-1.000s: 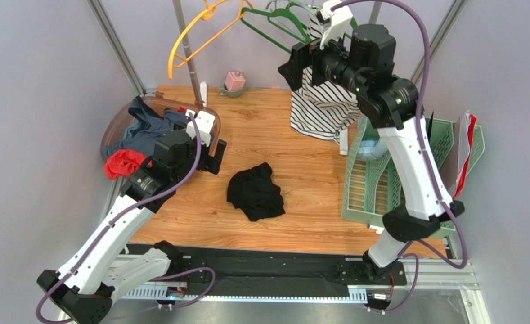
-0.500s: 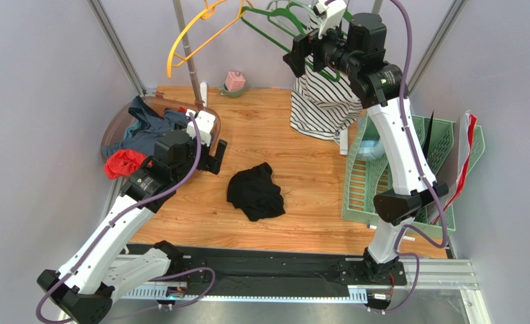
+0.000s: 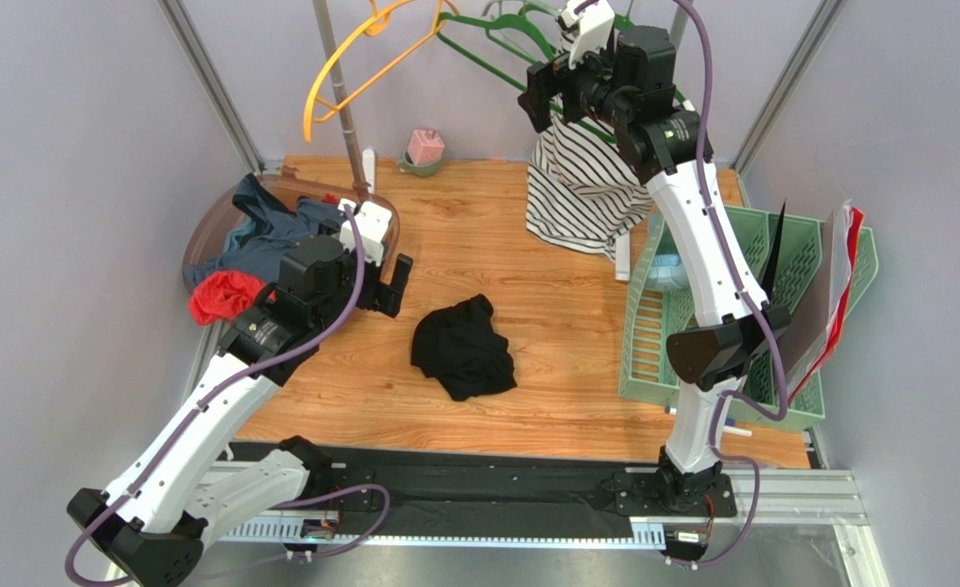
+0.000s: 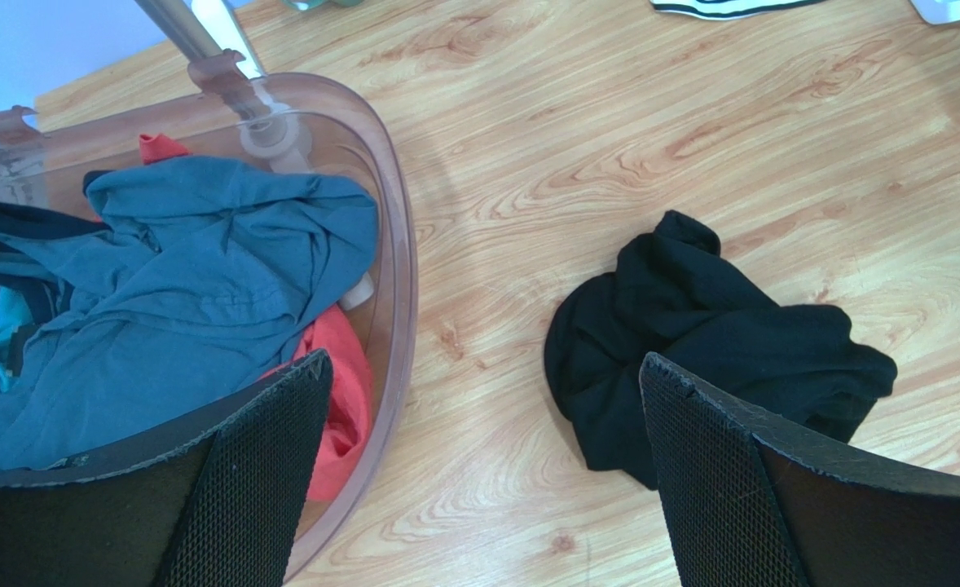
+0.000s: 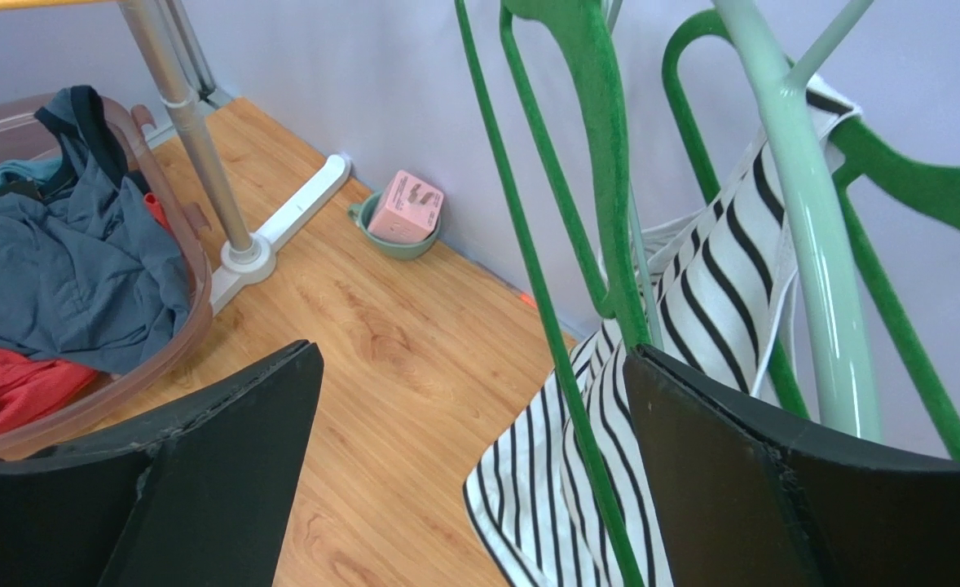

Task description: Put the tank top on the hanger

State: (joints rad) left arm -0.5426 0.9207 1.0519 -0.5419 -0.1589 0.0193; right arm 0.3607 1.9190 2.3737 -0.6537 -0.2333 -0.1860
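Note:
The black tank top (image 3: pixel 462 350) lies crumpled on the wooden table, in the left wrist view (image 4: pixel 708 325) just ahead and right of my fingers. My left gripper (image 3: pixel 390 286) (image 4: pixel 485 369) hovers open and empty between the basket rim and the tank top. High at the back, my right gripper (image 3: pixel 544 95) (image 5: pixel 470 355) is open at the hanging dark green hanger (image 3: pixel 498 44). A thin bar of that hanger (image 5: pixel 536 251) crosses the gap between its fingers, near the right one, and I cannot tell whether it touches.
A yellow-orange hanger (image 3: pixel 353 61) and a pale mint hanger (image 5: pixel 806 232) hang on the rail. A striped top (image 3: pixel 585 184) (image 5: pixel 696 321) hangs by the green one. A brown basket (image 3: pixel 210 218) (image 4: pixel 399 263) holds blue-grey (image 4: pixel 179 263) and red clothes. A green rack (image 3: pixel 688 321) stands right.
My right arm has moved down and back, bringing its open gripper closer to the green hanger. The left arm and the tank top have not moved.

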